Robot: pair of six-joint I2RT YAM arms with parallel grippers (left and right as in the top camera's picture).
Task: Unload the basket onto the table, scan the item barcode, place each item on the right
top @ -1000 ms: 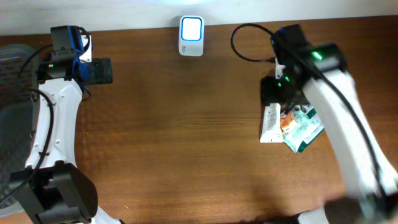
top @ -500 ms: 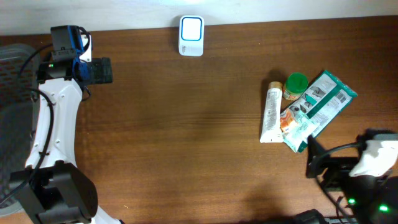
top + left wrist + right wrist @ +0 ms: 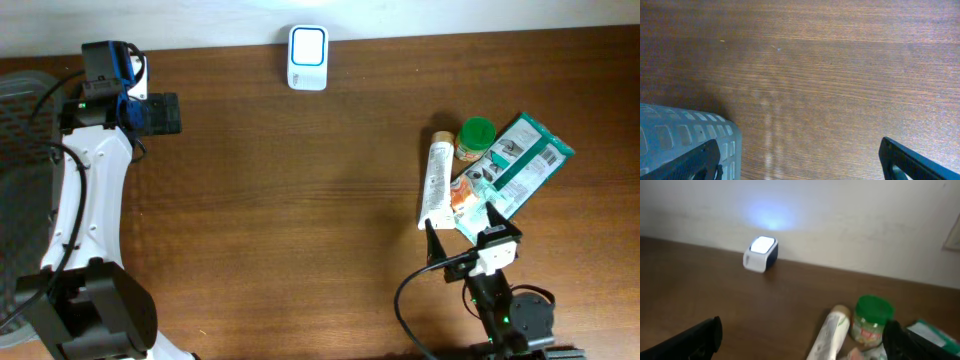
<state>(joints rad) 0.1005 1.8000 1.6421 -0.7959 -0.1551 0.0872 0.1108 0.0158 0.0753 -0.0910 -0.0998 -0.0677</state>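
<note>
**Left arm** (image 3: 95, 170): white moulded links on black joints, with a blue part (image 3: 127, 68) near the wrist, a green light (image 3: 83, 103), a thin black cable (image 3: 72, 225) along the shell, and a black left gripper (image 3: 170, 113). **Right arm** (image 3: 530, 315): black body bearing a white block (image 3: 495, 250), a second green light (image 3: 505, 322) and a looped black cable (image 3: 405, 295). Wrist views: the fingers (image 3: 692, 162) are matte black and wedge-shaped.
</note>
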